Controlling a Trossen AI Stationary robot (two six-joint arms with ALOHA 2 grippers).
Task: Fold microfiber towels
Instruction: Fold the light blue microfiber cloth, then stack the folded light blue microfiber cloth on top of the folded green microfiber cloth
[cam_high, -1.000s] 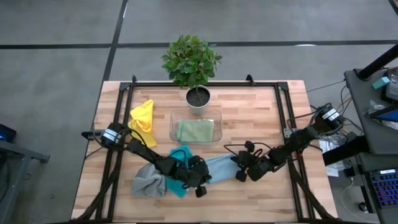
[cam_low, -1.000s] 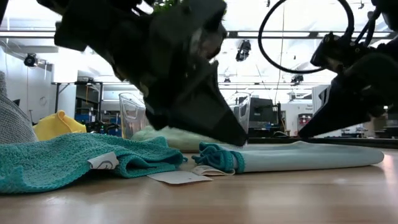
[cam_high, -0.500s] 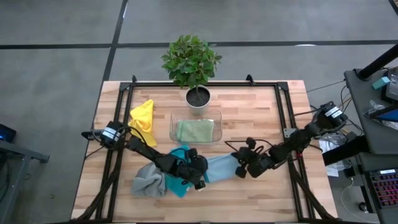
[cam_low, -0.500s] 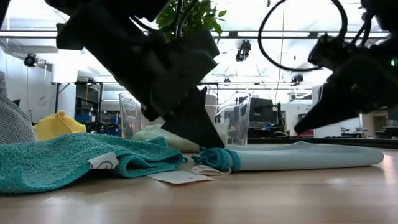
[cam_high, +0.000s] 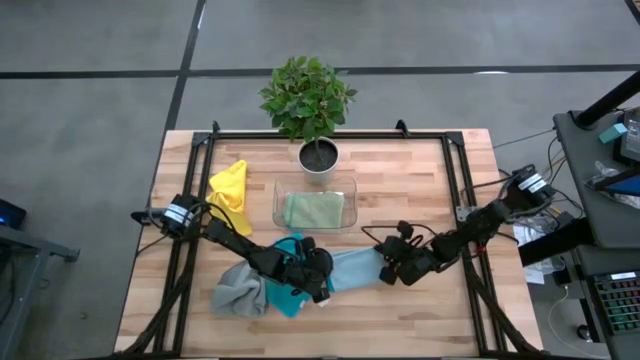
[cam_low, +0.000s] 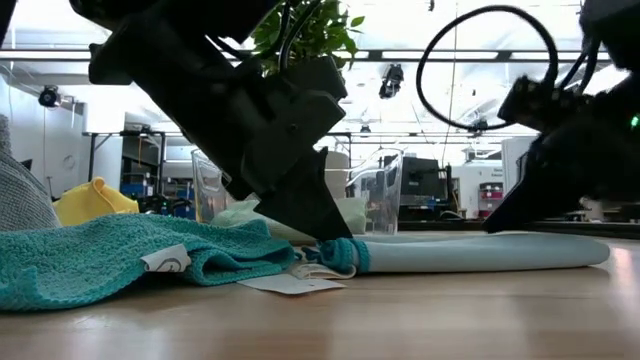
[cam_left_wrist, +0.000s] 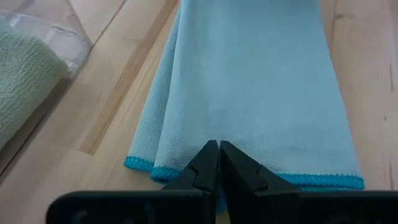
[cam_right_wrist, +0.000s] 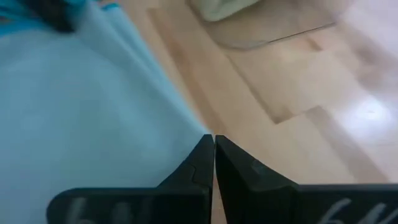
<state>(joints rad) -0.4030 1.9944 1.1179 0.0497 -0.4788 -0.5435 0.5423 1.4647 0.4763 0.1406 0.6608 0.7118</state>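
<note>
A light blue towel (cam_high: 352, 268), folded into a narrow strip, lies flat on the wooden table between my two grippers. My left gripper (cam_high: 322, 292) is shut at its teal-hemmed left end, and my right gripper (cam_high: 384, 274) is shut at its right end. Left of them, a teal towel (cam_high: 285, 298) lies crumpled, partly under my left arm, with a grey towel (cam_high: 235, 290) heaped beside it. A yellow towel (cam_high: 230, 190) lies farther back at the left. A sage green towel (cam_high: 315, 210) lies folded inside the clear tray (cam_high: 278, 205). My left gripper has the towel's hemmed end (cam_left_wrist: 171, 171) under its shut fingertips, slanting down from the table's left. The hem bunches up a little at the tips (cam_low: 345, 255); the rest lies flat. How many layers it has, I cannot tell. My right gripper meets the towel's right end at its far long edge (cam_right_wrist: 186, 134), slanting down from the table's right. Its own fingers hide the place of contact. That end lies flat on the table.
A potted plant (cam_high: 318, 155) stands behind the tray at the table's far middle. A black frame (cam_high: 455, 180) runs along the table's left, right and far sides. Bare wood shows on the right half and along the near edge.
My left gripper has gone a little toward the far edge and down, tipping and rolling, and now sits right at the towel's hemmed end. That end has shifted slightly toward the table's left. My right gripper has crept a little toward the far edge. Both stayed shut.
</note>
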